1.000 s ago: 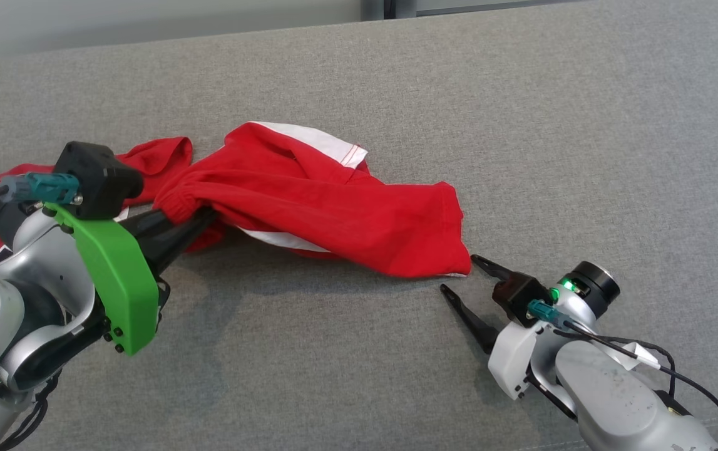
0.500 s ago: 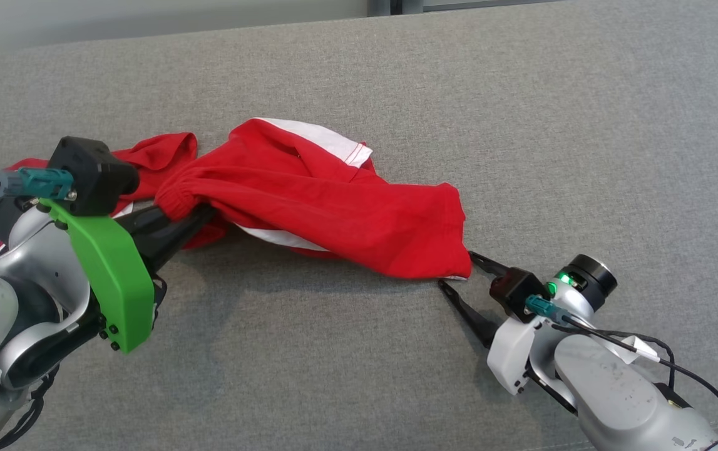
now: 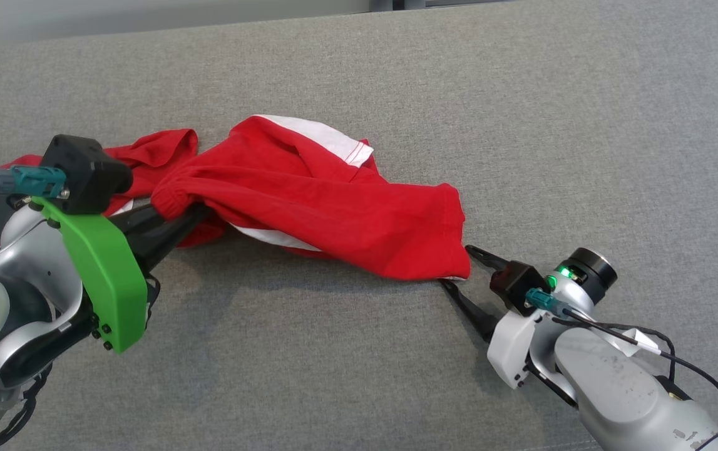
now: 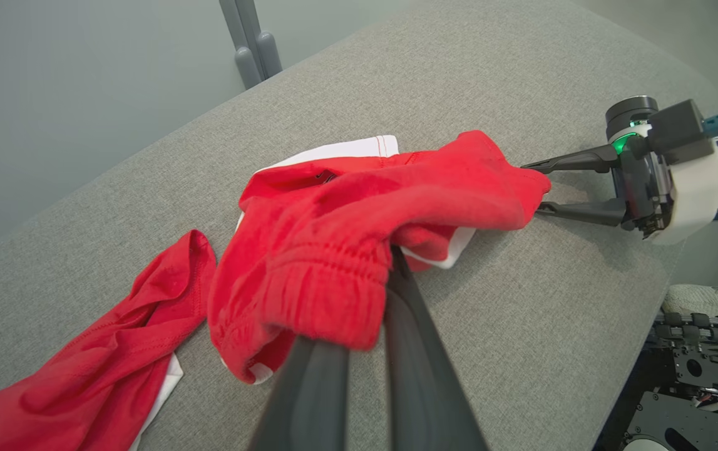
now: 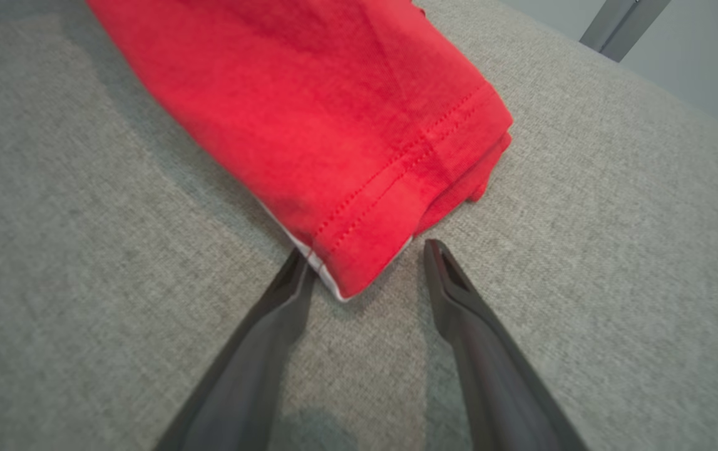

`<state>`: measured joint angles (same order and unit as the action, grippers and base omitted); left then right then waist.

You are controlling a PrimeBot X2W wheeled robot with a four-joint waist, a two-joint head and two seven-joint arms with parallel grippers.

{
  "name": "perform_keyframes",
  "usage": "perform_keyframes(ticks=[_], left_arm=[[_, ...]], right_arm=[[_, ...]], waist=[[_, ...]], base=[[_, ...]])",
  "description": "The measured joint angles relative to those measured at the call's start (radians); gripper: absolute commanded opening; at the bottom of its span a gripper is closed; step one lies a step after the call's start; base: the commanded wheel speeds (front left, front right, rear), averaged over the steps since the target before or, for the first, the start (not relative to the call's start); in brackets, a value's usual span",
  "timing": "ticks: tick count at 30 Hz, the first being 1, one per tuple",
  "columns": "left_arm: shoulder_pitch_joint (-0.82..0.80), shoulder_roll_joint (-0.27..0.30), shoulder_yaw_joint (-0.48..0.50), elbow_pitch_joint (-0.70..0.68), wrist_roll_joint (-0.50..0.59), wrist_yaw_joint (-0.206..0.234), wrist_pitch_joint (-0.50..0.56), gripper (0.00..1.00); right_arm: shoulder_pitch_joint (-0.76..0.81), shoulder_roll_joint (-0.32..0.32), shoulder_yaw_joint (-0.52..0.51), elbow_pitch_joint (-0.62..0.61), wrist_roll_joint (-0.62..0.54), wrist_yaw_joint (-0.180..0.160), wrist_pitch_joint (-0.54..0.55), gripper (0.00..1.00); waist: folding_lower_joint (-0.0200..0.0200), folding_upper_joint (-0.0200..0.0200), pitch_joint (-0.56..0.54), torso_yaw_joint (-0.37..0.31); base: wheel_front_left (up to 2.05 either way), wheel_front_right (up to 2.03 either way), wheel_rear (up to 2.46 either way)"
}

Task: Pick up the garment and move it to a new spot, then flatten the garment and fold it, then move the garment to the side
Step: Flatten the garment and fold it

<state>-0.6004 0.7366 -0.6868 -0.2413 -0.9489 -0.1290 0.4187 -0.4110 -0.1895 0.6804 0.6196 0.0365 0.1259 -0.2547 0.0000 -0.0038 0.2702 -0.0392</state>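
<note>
Where left end effector (image 3: 196, 215) clamps it, garment (image 3: 333, 207) (red) bunches.

Three cameras, one grey fabric surface (image 3: 521, 125).
Head: high, facing forward and down, farthest. Left wrist: low and close along the left pincer (image 4: 365, 300), toward the right pincer (image 4: 533, 188). Right wrist: closest, at the red garment (image 5: 333, 125), common to all.

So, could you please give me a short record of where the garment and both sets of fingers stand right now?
surface: grey cushion
garment: red with white trim, crumpled on the cushion
left fingers: shut on the garment's gathered waistband
right fingers: open, either side of the hemmed corner, not gripping
fold: not yet begun
</note>
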Motion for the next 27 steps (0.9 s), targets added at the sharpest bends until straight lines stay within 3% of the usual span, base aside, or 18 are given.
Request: perform_keyframes(ticks=[3, 6, 9, 10, 17, 18, 19, 24, 27], left_arm=[[0.0, 0.002, 0.0, 0.0, 0.0, 0.0, 0.0, 0.0], [0.0, 0.003, 0.0, 0.0, 0.0, 0.0, 0.0, 0.0], [0.0, 0.004, 0.0, 0.0, -0.005, 0.0, 0.0, 0.0], [0.0, 0.004, 0.0, 0.0, -0.007, 0.0, 0.0, 0.0], [-0.001, 0.005, 0.0, 0.0, -0.007, 0.0, -0.002, 0.0], [-0.001, 0.005, 0.0, 0.0, -0.007, 0.0, -0.002, 0.0], [-0.001, 0.005, 0.0, 0.0, -0.008, 0.0, -0.002, 0.0], [-0.004, 0.01, 0.0, 0.005, -0.017, 0.0, -0.003, 0.0], [-0.004, 0.014, 0.0, 0.016, -0.037, 0.0, -0.002, 0.0]], right_arm=[[-0.008, -0.001, 0.007, -0.001, 0.0, 0.0, 0.0, 0.89], [-0.011, -0.001, 0.014, -0.005, 0.0, 0.0, 0.0, 0.82], [-0.011, -0.001, 0.02, -0.006, 0.003, 0.0, 0.0, 0.64], [-0.011, -0.001, 0.023, -0.006, 0.007, 0.0, 0.0, 0.49], [-0.011, -0.001, 0.031, 0.003, 0.023, 0.0, 0.0, 0.3], [-0.011, -0.001, 0.03, 0.007, 0.03, 0.0, -0.001, 0.22], [-0.011, -0.001, 0.03, 0.012, 0.037, 0.0, -0.002, 0.0], [-0.01, 0.006, 0.028, 0.018, 0.097, 0.0, -0.004, 0.0], [0.004, 0.04, -0.02, 0.009, 0.246, 0.0, -0.004, 0.0]], waist=[[0.0, 0.0, 0.002, 0.001], [0.0, 0.0, 0.003, 0.0], [0.0, 0.0, 0.004, 0.0], [0.0, 0.0, 0.004, 0.0], [0.0, 0.0, 0.006, -0.002], [0.0, 0.0, 0.006, -0.002], [0.0, 0.0, 0.006, -0.002], [0.0, 0.0, 0.0, -0.003], [0.0, 0.0, -0.01, -0.005]], base=[[0.0, 0.0, 0.0], [0.0, 0.0, 0.0], [0.0, 0.0, 0.0], [0.0, 0.0, 0.0], [0.0, 0.0, 0.0], [0.0, 0.0, 0.0], [0.0, 0.0, 0.0], [0.0, 0.0, 0.0], [0.0, 0.0, 0.0]])
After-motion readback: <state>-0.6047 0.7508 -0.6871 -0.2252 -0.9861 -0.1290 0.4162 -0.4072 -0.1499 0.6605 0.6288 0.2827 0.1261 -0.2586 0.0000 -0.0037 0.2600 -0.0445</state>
